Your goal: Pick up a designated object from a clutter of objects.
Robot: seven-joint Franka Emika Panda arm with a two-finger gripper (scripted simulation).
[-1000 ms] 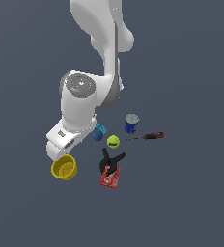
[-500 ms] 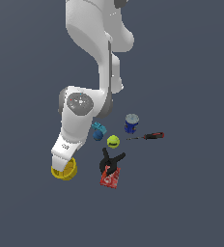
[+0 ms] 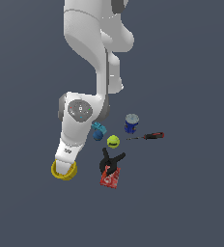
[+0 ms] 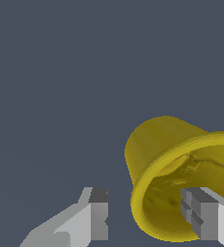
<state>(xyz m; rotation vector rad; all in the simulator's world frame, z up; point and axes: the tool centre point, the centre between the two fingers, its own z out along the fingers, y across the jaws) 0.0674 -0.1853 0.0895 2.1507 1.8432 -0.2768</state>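
The designated object, a plain yellow bowl-like cup [image 3: 69,174] with tapered sides, stands at the exterior view's left of the clutter, partly covered by my hand. My gripper [image 3: 63,165] is down on it and open. The wrist view shows the cup [image 4: 162,140] close up. One finger [image 4: 98,214] is outside its wall and the other finger [image 4: 201,217] is inside the rim, so the gripper [image 4: 147,206] straddles the wall. Neither pad is seen pressing on the cup.
To the exterior view's right of the cup lie a black clamp [image 3: 110,161] on a red box [image 3: 111,178], a yellow-green ball [image 3: 113,141], blue pieces [image 3: 99,130], a blue can [image 3: 131,123] and a red-handled screwdriver [image 3: 150,136]. The clamp is nearest.
The arm has come down. The hand went from above the yellow cup to low over it, with the fingers at its rim. The clutter has not moved.
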